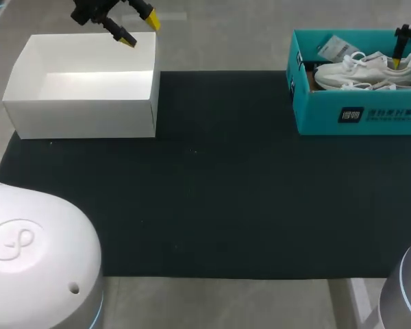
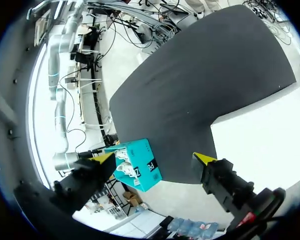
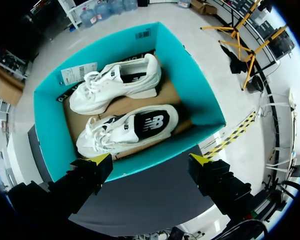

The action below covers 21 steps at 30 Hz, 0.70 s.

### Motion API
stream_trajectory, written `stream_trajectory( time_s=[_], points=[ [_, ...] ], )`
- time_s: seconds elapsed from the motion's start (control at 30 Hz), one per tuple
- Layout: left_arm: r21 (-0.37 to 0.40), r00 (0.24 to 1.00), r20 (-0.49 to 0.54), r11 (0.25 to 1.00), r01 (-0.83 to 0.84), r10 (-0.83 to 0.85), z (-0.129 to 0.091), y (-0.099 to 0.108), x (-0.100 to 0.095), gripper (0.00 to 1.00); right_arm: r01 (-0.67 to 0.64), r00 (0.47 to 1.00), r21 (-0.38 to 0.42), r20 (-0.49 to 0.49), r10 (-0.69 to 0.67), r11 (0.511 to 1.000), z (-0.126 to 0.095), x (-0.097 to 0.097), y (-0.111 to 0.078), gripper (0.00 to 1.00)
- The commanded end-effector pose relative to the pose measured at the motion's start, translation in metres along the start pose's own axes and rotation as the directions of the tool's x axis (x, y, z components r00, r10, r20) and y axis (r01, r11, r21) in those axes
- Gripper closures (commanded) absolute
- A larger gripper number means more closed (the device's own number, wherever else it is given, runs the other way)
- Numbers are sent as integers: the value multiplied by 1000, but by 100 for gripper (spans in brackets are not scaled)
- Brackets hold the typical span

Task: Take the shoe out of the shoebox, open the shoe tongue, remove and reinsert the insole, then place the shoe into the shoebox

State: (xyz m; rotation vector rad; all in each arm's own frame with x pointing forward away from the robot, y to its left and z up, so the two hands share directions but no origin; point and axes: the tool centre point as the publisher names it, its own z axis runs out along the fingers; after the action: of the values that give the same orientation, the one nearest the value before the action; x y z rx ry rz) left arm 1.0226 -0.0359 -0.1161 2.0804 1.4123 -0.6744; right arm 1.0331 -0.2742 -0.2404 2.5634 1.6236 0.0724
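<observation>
Over shoebox (image 3: 200, 90), right end effector (image 3: 150, 160), splayed.

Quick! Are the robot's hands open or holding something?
Left gripper: open, holding nothing.
Right gripper: open, holding nothing, above the shoebox.

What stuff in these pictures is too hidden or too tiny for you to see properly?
1. Head view: the shoebox is cut off by the right edge, and its front wall hides part of the shoes.
2. Left wrist view: the shoes are too small to tell apart.
3. Right wrist view: the shoe next to the paper tag keeps most of its insole hidden under its tongue and laces.
</observation>
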Motion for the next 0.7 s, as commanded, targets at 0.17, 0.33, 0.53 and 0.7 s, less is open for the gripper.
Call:
stream_trajectory(
  time_s=[0.17, 0.33, 0.53, 0.7],
  points=[
    [44, 962, -254, 995, -88, 96, -9, -14, 3, 0, 29, 999, -191, 50, -20, 981, -9, -4, -25, 0],
    [45, 940, -321, 993, -105, 114, -15, -21, 9, 0, 44, 996, -184, 85, -28, 982, -5, -5, -34, 0],
    [50, 939, -323, 993, -105, 116, -17, -23, 9, 0, 44, 996, -184, 85, -28, 982, -5, -5, -34, 0],
    [50, 939, -323, 993, -105, 116, -17, -23, 9, 0, 44, 996, -184, 85, -28, 982, -5, -5, -34, 0]
  ],
)
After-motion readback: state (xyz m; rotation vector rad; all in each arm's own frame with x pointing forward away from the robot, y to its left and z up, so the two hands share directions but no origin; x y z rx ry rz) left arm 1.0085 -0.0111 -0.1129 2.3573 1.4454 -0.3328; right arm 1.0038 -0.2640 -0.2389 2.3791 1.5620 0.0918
